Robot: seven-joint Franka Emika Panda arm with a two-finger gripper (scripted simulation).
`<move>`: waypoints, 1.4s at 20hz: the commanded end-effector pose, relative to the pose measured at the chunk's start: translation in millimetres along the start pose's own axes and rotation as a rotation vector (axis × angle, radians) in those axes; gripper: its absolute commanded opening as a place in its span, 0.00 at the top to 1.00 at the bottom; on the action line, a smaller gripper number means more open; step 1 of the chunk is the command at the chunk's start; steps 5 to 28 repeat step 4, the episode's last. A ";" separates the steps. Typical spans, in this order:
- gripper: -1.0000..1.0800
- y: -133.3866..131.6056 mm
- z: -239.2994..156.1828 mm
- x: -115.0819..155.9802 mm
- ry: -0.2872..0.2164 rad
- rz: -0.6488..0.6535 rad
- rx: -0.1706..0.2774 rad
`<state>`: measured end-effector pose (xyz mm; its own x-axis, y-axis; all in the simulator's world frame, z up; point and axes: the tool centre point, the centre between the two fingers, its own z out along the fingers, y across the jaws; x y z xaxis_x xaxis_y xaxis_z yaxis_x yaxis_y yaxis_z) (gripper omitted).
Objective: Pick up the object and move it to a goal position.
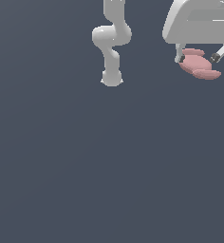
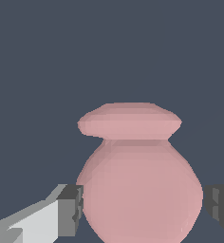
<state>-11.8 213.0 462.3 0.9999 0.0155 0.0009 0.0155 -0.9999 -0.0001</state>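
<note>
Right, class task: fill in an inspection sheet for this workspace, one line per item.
Surface: plain dark grey ground, bare where visible.
Job's things: pink object between the jaws, one flared cap facing the wrist camera.
Clutter: nothing seen.
Grippers: gripper straddles the object; one pad touches it, the other shows a slight gap; hold not confirmed.
Cables: nothing seen.
Surroundings: white arm rising out of frame; no goal marker seen.

The gripper (image 1: 198, 58) is cut off by the exterior view's top and right edges. In the wrist view, the pink object (image 2: 140, 190) runs off the edge.
</note>
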 end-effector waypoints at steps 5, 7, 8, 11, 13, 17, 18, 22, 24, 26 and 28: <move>1.00 -2.6 -4.1 0.3 -0.001 0.001 0.000; 1.00 -2.6 -4.1 0.3 -0.001 0.001 0.000; 1.00 -2.6 -4.1 0.3 -0.001 0.001 0.000; 1.00 -2.6 -4.1 0.3 -0.001 0.001 0.000; 1.00 -2.6 -4.1 0.3 -0.001 0.001 0.000; 1.00 -2.6 -4.1 0.3 -0.001 0.001 0.000; 1.00 -2.6 -4.1 0.3 -0.001 0.001 0.000; 1.00 -2.6 -4.1 0.3 -0.001 0.001 0.000; 1.00 -2.6 -4.1 0.3 -0.001 0.001 0.000; 1.00 -2.6 -4.1 0.3 -0.001 0.001 0.000; 1.00 -2.6 -4.1 0.3 -0.001 0.001 0.000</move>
